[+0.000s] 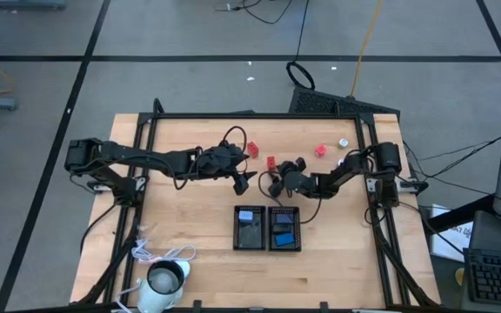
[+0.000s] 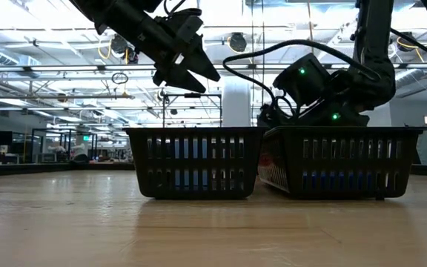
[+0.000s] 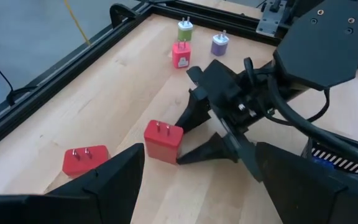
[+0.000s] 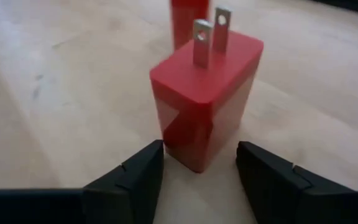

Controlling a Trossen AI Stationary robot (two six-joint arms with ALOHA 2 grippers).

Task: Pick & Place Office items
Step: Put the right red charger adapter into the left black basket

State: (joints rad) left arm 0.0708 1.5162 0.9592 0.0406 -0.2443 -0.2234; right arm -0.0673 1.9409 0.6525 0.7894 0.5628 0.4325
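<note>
- Right end effector (image 4: 194, 171) down at the counter (image 1: 190, 261), fingers apart astride red plug (image 4: 205, 93), set for clamping;
- Left end effector (image 2: 199, 74) raised, spread wide, empty; waiting above trays (image 1: 268, 229).

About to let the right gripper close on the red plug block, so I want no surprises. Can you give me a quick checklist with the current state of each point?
1. Red plug block between the right gripper fingers: ok, one finger on each side.
2. Block upright, prongs up: ok.
3. Fingers touching the block: cannot tell; a small gap seems to show on each side.
4. Left gripper out of the way: ok, open and raised to one side.
5. Second red block clear of the grasp: ok, lying apart.
6. Room in the black trays: cannot tell.
</note>
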